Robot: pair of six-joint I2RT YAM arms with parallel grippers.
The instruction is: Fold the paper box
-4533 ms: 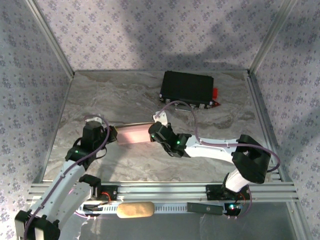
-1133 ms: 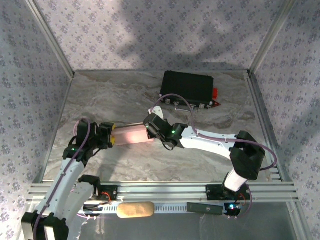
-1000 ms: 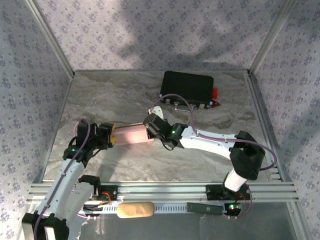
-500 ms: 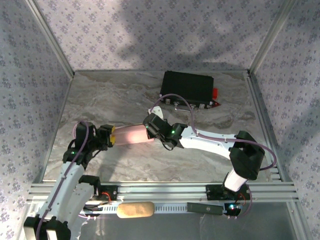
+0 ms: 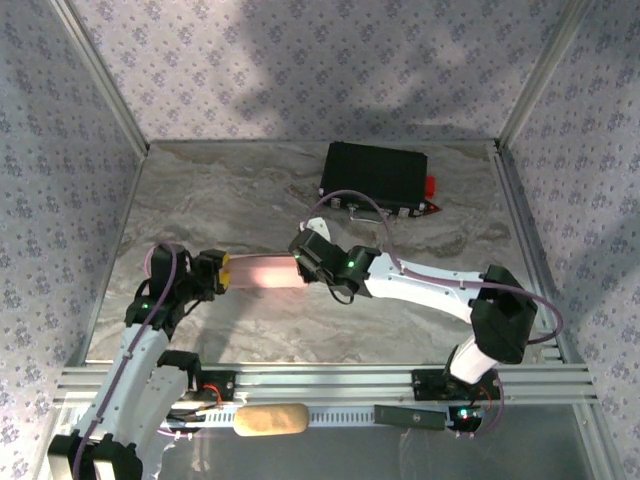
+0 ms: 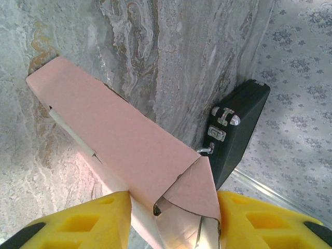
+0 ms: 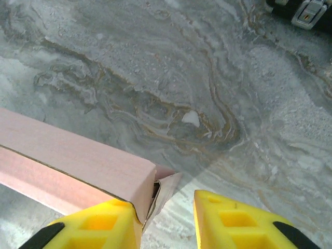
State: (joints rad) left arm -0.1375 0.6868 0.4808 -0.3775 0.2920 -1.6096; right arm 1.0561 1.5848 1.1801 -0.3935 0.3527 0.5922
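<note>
The paper box is a long pink tube held above the marble table between my two grippers. My left gripper holds its left end. In the left wrist view both yellow fingers press the sides of the paper box, and a pink end flap is folded over the opening with the pale inside showing. My left gripper is part open around it. My right gripper is at the right end, jaws apart. The paper box lies against the left finger of my right gripper, with a small flap partly tucked in.
A black hard case with metal latches lies at the back of the table, right of centre; it also shows as the case. Patterned walls close in three sides. An aluminium rail runs along the near edge.
My right gripper has opened from shut and let go of the box's right end. My left jaws have opened and now grip the left end. The box has stayed put.
</note>
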